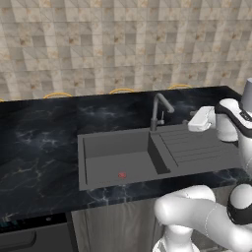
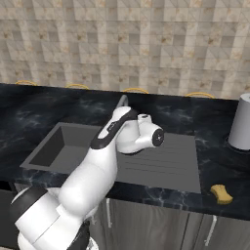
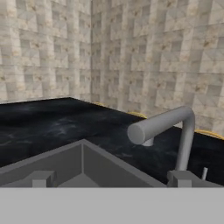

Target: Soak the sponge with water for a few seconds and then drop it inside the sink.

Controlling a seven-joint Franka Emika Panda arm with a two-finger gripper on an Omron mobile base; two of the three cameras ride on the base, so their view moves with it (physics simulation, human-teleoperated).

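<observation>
The yellow sponge (image 2: 221, 194) lies on the black countertop near its front edge, right of the sink. The sink (image 1: 88, 162) is a dark grey recessed basin with a ribbed drainboard (image 1: 197, 145) on its right and a grey curved faucet (image 1: 160, 109) behind it. My gripper (image 3: 110, 179) is open with nothing between its fingers. It hovers over the drainboard and looks across the basin at the faucet (image 3: 170, 127). The hand (image 1: 201, 119) is just right of the faucet, far from the sponge. The water is out of view.
A small red round spot (image 1: 121, 174) marks the basin floor. A tall grey cylinder (image 2: 241, 122) stands on the black marbled countertop (image 2: 219, 161) at the far right, behind the sponge. A tiled wall closes off the back.
</observation>
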